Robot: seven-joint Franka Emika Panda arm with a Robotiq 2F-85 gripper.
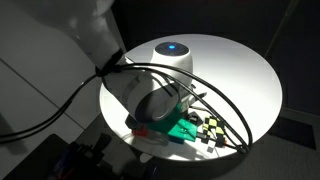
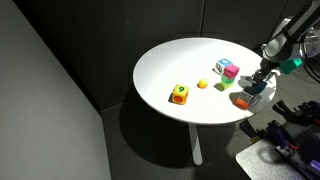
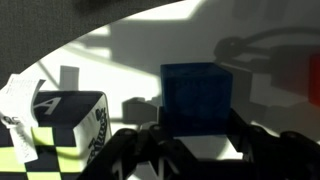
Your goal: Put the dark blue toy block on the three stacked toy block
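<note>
Setting: dim room with dark wall panels; a round white desk [image 2: 165,62] on a single pedestal.
End effector [image 3: 197,130]: low over the desk near its edge. The fingers are partly closed and grip the dark blue block.
Dark blue toy block [image 3: 197,97]: resting on the desk, dead ahead of the end effector and centred in the gap between its fingers. Both fingers touch it.
Stacked toy blocks [image 2: 227,69]: near the end effector and apart from it, toward the desk's middle, pink uppermost. The lower tiers are too small to read.
Lettered block [image 3: 70,115]: beside the end effector, outside one finger, showing an "A" on one side with a chequered yellow top.
Orange block [image 2: 179,94]: well apart, beyond the stack.
Step in hand: judged as gripping the cube, with the grasp already made.
Next move calls for: lifting clear, then carrying it over the pink top and setting it down level.
</note>
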